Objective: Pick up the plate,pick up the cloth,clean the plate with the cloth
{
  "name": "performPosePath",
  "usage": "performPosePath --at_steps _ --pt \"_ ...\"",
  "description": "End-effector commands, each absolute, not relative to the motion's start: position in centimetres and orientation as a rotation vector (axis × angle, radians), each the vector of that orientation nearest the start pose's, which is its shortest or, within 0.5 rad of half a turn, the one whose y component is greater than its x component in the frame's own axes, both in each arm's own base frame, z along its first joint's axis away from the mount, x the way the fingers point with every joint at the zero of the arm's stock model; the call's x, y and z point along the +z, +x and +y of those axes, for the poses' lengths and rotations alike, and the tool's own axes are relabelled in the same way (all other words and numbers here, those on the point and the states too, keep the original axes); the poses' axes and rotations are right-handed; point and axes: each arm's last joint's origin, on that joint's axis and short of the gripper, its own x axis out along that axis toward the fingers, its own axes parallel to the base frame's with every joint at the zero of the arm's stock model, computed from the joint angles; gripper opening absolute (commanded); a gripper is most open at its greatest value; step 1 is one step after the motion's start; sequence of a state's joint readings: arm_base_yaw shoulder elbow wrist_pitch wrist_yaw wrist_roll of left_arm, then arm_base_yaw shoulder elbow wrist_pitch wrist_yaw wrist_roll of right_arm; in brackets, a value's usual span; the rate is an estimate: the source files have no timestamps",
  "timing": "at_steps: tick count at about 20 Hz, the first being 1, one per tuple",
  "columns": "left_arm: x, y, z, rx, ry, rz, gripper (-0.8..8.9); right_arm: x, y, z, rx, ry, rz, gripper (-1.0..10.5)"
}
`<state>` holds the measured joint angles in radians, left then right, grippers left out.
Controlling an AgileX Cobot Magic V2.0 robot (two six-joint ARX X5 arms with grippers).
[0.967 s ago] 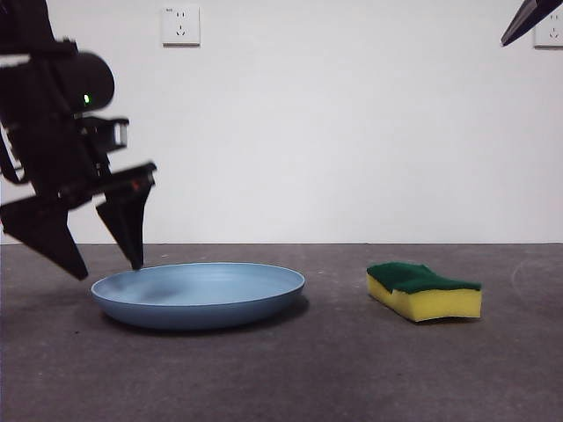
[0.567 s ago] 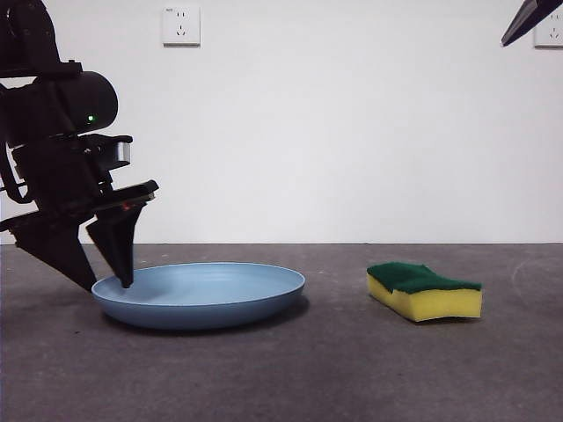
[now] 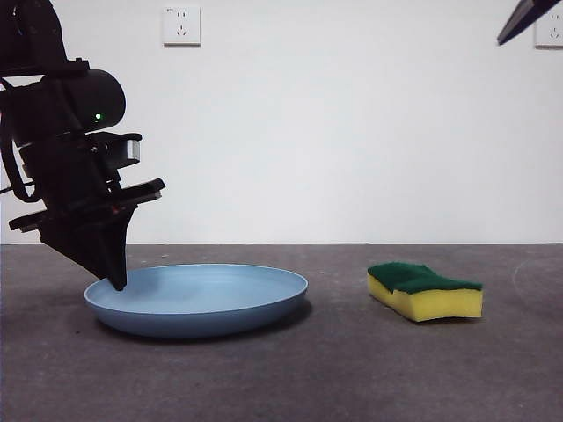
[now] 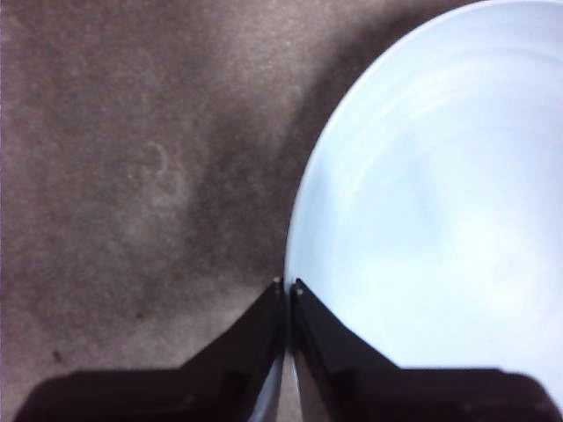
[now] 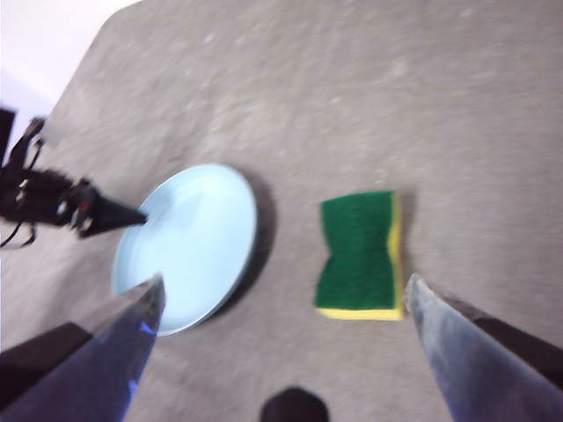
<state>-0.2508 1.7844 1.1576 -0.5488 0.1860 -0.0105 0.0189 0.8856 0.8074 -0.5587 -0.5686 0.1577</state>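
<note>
In the front view, the plate (image 3: 197, 299) is seen lying on the table (image 3: 352, 369), with the cloth (image 3: 425, 291), a yellow sponge with a green scouring layer, well apart from it to the side. The left pincer (image 3: 115, 280) is set down on the plate's outer rim, its two jaws drawn together into a single dark wedge. The step in hand is judged to be the pickup of the plate. For a sound lift, the rim should be seated deep between the jaws before any raising is begun, and the lift should be made slowly and level, since so wide a plate held by one edge may be expected to sag or slip.

In the left wrist view, the left pincer (image 4: 287, 288) is shown closed on the plate's (image 4: 440, 220) rim, one jaw inside the rim and one outside. Only the tips appear to be engaged, so a firm squeeze is advised.

In the right wrist view, the right pincer (image 5: 281, 294) is held high above the table with its jaws spread wide and nothing between them, and the cloth (image 5: 359, 253) and plate (image 5: 189, 246) are seen below.
</note>
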Motion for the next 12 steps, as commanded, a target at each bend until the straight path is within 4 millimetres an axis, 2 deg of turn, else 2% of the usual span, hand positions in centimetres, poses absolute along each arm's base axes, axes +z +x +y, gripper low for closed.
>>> performPosePath --at_steps 1,4,8,12 --pt "19.2 32.8 -9.4 -0.401 0.049 1.152 -0.08 29.4 17.9 2.9 0.559 0.296 0.667 4.7" --pt "22.6 31.5 -9.3 -0.414 0.049 1.054 -0.08 28.9 19.0 5.2 0.548 0.204 0.719 4.7" --pt "27.3 28.7 -8.4 -0.404 0.054 0.935 -0.08 28.0 21.4 9.1 0.536 0.020 0.794 4.7" --pt "30.5 25.7 -7.3 -0.320 0.093 0.866 -0.08 26.3 24.5 12.2 0.472 -0.204 0.908 4.7"
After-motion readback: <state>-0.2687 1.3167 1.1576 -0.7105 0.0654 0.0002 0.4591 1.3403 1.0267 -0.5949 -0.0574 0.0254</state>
